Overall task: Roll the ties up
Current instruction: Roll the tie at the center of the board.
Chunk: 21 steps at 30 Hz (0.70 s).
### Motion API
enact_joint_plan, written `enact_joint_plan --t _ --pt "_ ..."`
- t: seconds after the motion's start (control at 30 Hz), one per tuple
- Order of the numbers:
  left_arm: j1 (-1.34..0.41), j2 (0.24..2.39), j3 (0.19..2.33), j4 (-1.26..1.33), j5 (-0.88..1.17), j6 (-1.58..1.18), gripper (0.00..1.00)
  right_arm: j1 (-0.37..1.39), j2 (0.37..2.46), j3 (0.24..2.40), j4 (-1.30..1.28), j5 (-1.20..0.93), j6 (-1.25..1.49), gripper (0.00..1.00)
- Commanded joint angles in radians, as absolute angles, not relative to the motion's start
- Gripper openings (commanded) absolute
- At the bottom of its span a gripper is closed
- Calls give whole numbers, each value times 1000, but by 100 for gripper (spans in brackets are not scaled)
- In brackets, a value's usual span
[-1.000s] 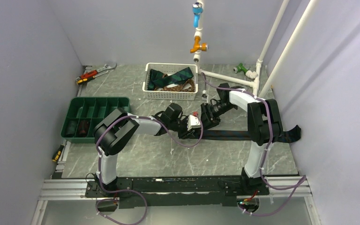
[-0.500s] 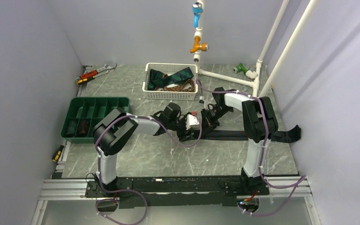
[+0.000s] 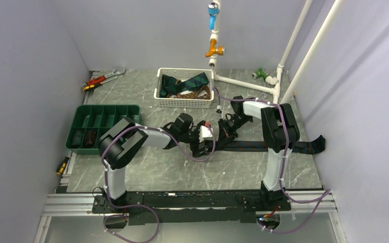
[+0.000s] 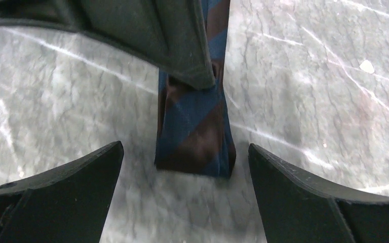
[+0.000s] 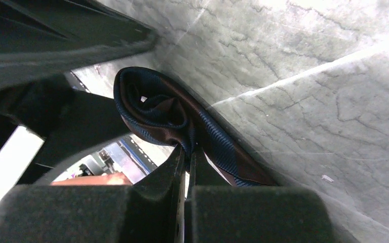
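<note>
Jaws of right gripper pinch rolled tie; left gripper gapes wide.

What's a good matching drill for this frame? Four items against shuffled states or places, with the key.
Items
1. left pincer
2. right pincer
3. white basket
4. green tray

States or places
A. at the far side, holding loose ties
B. open, fingers either side of the striped tie end
C. at the left side, beside the left arm
D. shut on the striped tie

Pairs: 1-B, 2-D, 3-A, 4-C
</note>
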<state>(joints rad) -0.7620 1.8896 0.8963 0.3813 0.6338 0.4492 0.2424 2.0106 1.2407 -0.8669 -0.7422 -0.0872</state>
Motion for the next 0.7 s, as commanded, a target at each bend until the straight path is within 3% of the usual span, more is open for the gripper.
enact_joint_plan --t 0.0,0.07,0.17,0.23,0.37,0.47,0.57,0.67 --pt "-806 1977 971 411 626 443 99 241 2000 1277 -859 -796 -101 0" --pt "-807 2009 989 409 613 447 99 241 1991 1287 -867 -819 -100 0" --pt "-809 2035 1010 374 615 473 89 242 1975 1302 -882 -861 -99 0" --pt "-811 2039 1013 349 622 494 78 242 1965 1313 -893 -884 -94 0" --pt "-810 2013 992 276 630 541 45 241 1960 1329 -920 -885 -98 0" --pt "-808 1968 938 248 627 567 31 239 1968 1336 -944 -845 -108 0" --pt "-800 1950 920 212 622 564 33 239 1973 1318 -933 -766 -108 0" --pt "-791 1943 913 207 627 546 52 239 2005 1297 -903 -709 -101 0"
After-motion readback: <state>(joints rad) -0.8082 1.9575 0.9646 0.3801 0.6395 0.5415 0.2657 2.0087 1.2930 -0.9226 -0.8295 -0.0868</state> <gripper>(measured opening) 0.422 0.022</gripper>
